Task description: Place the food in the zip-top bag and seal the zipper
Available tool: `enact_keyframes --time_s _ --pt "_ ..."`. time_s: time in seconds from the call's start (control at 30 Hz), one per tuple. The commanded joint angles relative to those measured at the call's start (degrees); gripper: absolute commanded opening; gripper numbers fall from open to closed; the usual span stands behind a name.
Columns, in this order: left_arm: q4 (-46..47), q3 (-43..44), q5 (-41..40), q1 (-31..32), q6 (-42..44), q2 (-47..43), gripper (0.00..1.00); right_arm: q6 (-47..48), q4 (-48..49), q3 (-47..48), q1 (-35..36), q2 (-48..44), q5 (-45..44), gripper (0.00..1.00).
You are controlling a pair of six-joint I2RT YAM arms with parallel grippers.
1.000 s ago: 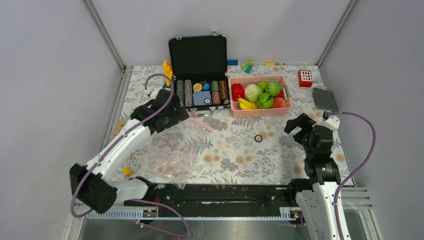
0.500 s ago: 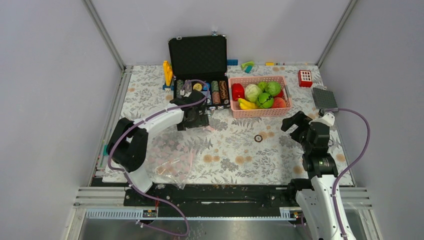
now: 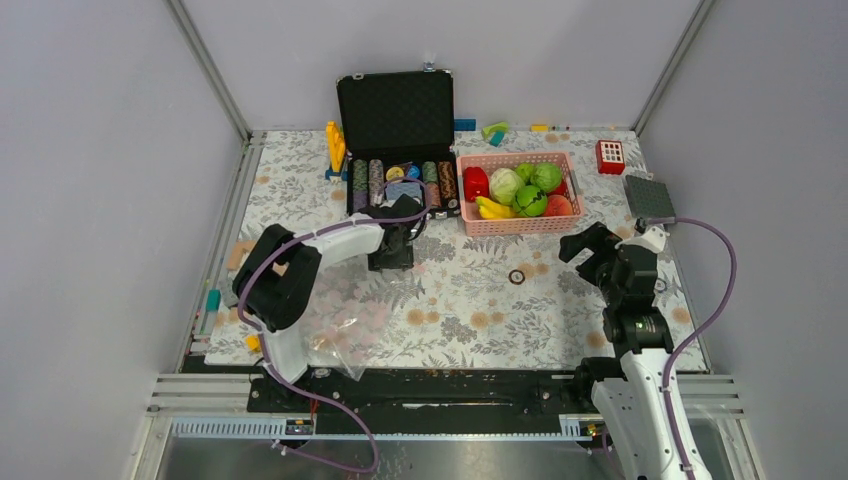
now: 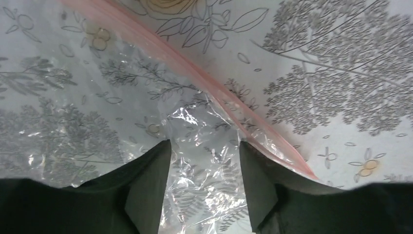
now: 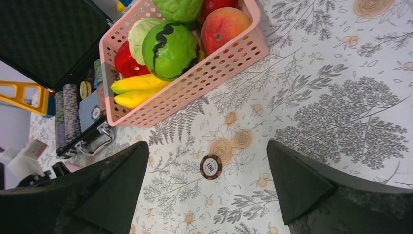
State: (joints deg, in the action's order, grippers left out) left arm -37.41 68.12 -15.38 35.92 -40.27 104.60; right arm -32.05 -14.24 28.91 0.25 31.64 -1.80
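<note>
The food [image 3: 518, 192] lies in a pink mesh basket [image 3: 470, 225] at the back: green cabbages, a red pepper, yellow bananas and a peach. In the right wrist view a green cabbage [image 5: 169, 51] and the bananas [image 5: 139, 87] show. The clear zip-top bag [image 3: 345, 325] lies flat at the front left. My left gripper [image 3: 392, 255] is low over its mouth. Its jaws [image 4: 204, 146] stand apart, open, with crinkled bag film [image 4: 97, 112] between them, and the pink zipper [image 4: 285, 152] runs past the right finger. My right gripper [image 3: 590, 250] hangs open and empty above the table [image 5: 207, 146].
An open black case [image 3: 400, 150] of poker chips stands behind the left gripper. One loose chip [image 3: 517, 276] lies on the cloth, below the right gripper's fingers [image 5: 210, 166]. A red block [image 3: 610, 156], a grey plate [image 3: 650, 198] and a yellow toy [image 3: 335, 145] sit at the back.
My left arm has swung in from the left towards the middle and come down on the bag's mouth, and its jaws have narrowed. The right arm has barely moved.
</note>
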Motion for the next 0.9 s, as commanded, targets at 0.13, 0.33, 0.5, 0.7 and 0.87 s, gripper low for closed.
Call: enact_keyframes --time_s 0.13,0.33,0.5,0.7,0.87 --pt "9.08 -5.22 2.00 1.95 1.92 -1.15 0.10 -2.13 2.81 -0.36 0.19 -0.15 3.00 1.00" --pt "10.36 -7.85 1.29 3.41 4.38 -5.42 0.00 -2.03 1.89 -0.39 0.19 -2.52 1.22 1.00" --pt "13.04 -12.01 -1.04 8.93 9.50 -16.30 0.00 -1.90 4.14 -0.30 0.19 -1.22 9.82 1.00" --pt "23.53 -21.78 3.95 18.89 20.12 -34.55 0.00 -1.31 14.46 -0.65 0.34 4.87 34.95 1.00" --pt "36.79 -32.19 18.21 20.95 26.11 -49.43 0.00 -2.52 18.94 -0.23 7.20 9.59 39.11 1.00"
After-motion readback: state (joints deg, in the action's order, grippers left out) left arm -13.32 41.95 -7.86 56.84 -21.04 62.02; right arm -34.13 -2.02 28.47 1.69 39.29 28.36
